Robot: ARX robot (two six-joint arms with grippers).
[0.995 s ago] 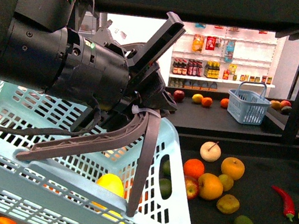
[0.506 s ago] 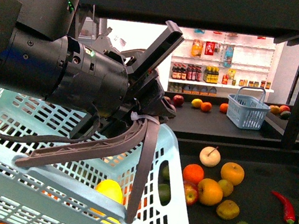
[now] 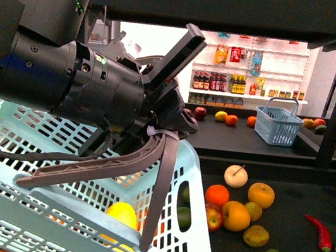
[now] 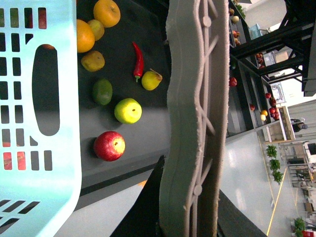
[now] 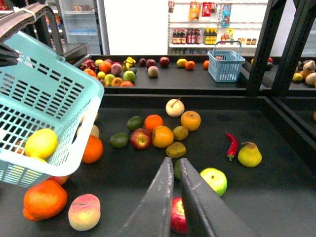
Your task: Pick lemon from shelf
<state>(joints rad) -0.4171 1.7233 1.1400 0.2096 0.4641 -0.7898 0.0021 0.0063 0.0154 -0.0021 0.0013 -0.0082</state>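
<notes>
A: Where is the lemon (image 5: 41, 143) to be found?

B: It is seen inside the light blue basket (image 5: 59, 74), low against the slatted side wall. It is not among the loose fruit on the shelf (image 5: 276, 163), so the picking itself is judged to be done.

A: Why is the basket hung at such a tilt?

B: It is carried by its two grey handles (image 3: 111, 163), which are gathered into the left tool (image 3: 158, 124). The jaws are clamped on them. Since the weight is taken from one high point, one end is raised and the other dropped, and the lemon is thought to have settled at the low side for that reason.

A: And the right tool (image 5: 174, 165)?

B: It is closed with nothing between its fingers. It is held above the shelf, over a red apple (image 5: 177, 217) that is partly hidden by it, with a yellow-green apple (image 5: 214, 181) just beside. No contact with either can be made out. It is judged to be parked clear of the basket so that the carrying arm is not obstructed.

A: What should be watched?

B: The open top of the basket is leaned toward the shelf, so a sharper tilt might let the lemon be spilled back out
</notes>
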